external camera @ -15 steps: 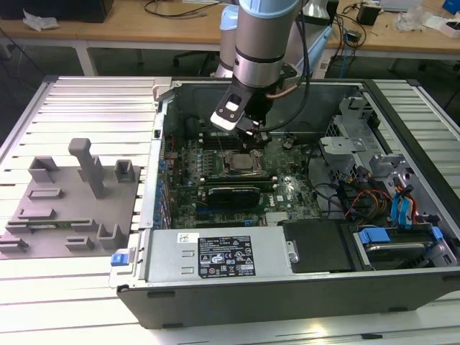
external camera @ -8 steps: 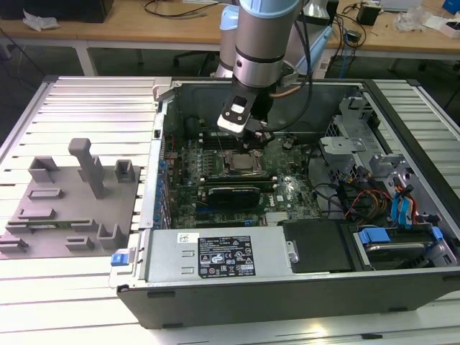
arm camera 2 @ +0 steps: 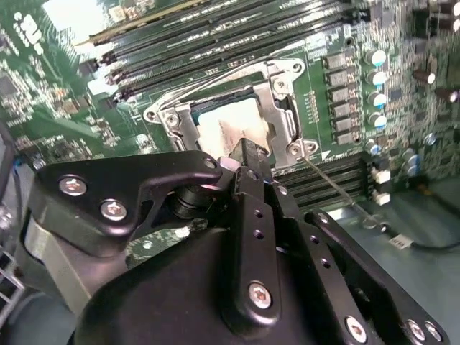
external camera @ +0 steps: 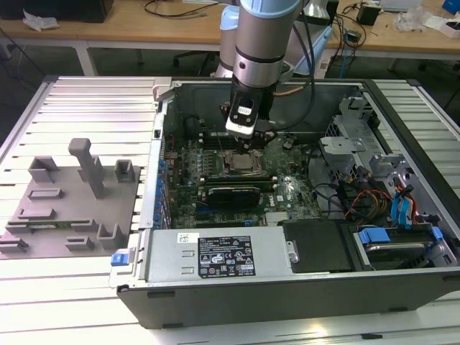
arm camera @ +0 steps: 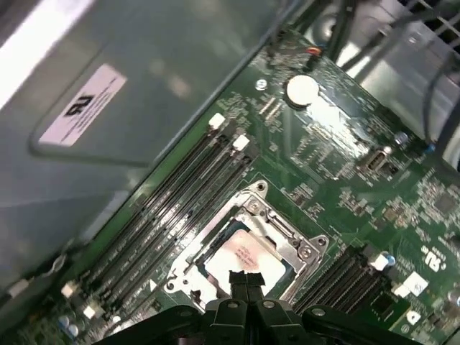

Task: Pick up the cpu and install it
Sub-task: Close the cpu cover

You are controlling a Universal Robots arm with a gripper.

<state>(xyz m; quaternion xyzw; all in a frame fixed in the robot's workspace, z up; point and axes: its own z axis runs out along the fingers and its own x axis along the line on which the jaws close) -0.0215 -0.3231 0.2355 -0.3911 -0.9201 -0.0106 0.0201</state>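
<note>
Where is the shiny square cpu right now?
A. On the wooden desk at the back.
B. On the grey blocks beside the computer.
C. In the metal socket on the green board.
C: in the first wrist view the cpu lies inside the socket frame on the motherboard, with the end effector right by it.

**One high overview, two close wrist cameras**

The exterior view looks down at a slant from well above. It takes in the whole open computer case [external camera: 287, 302], the slatted counter [external camera: 86, 100] around it and the arm [external camera: 262, 36] at upper centre of the frame. Both wrist views sit close over the motherboard [arm camera 2: 50, 93], looking down past the tool [arm camera: 246, 279], each from a different side. All three views share the socket frame [arm camera: 302, 248] with the cpu [arm camera: 241, 259] in it. The wrist views also share the memory slots [arm camera: 165, 208].
</note>
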